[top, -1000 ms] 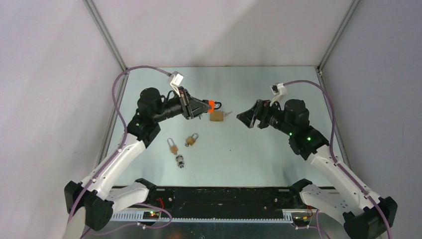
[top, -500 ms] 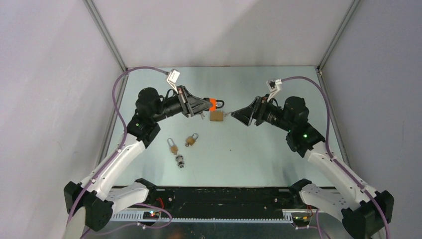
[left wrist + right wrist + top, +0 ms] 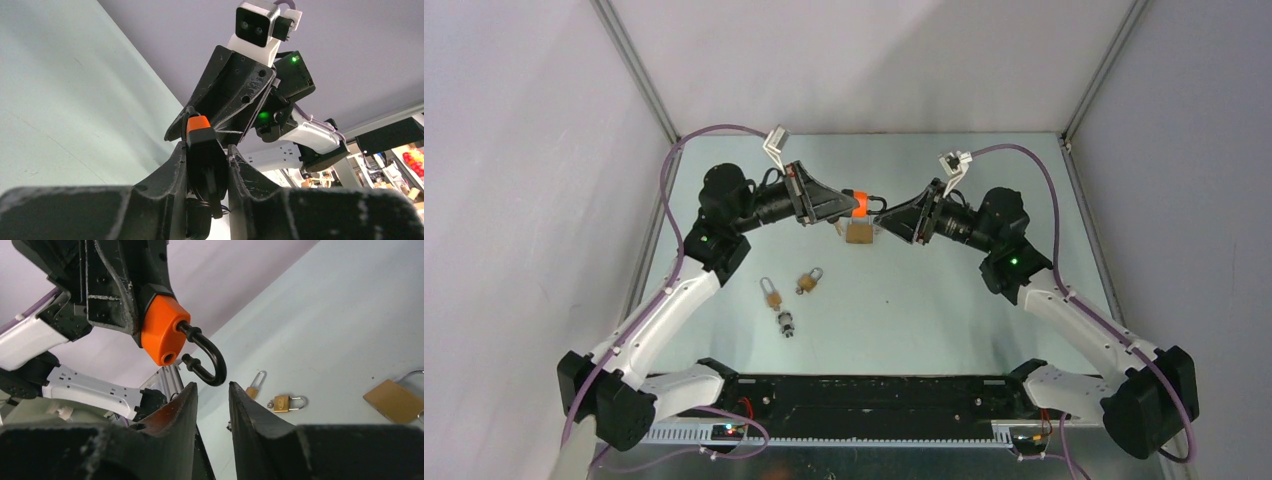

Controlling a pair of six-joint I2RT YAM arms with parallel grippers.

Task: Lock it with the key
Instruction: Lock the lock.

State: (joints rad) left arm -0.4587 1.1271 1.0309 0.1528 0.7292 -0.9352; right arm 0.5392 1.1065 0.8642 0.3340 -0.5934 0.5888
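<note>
Holding the orange-and-black padlock [image 3: 854,203] in the left gripper [image 3: 206,150]: jaws clamped on the black body, orange end sticking out past the tips. Lifted clear of the counter [image 3: 944,290], mid-rear in the top view.

Relation that matters: lock's long axis along 9-to-3 in the top view, shackle [image 3: 212,362] end facing 3 o'clock, straight at the right gripper [image 3: 212,390]. Nearer arm for the next touch: right, nose-to-nose with the lock. Shackle open, one leg in the orange end, other leg hanging free.

From the right wrist: shackle bend at 12 o'clock of the jaw tips, right at the mouth of the gap, not down inside it. Right jaws narrow but parted, nothing seen clamped. Can't tell if touching the bend.

Likely next move: ease forward toward 12 o'clock to seat the bend between the jaws, then pinch, or push toward 9 o'clock to shut the shackle. Risk: thin round shackle slipping off the tips, or lock twisting in the left grip.

Keys made out by the large brass padlock.

Also on the counter: large brass padlock [image 3: 858,235] at 6 o'clock of the meeting point, small brass padlock [image 3: 771,294] and another small padlock [image 3: 809,281] toward 7 o'clock of that, small metal item [image 3: 785,323] nearer the bases, unidentifiable.
</note>
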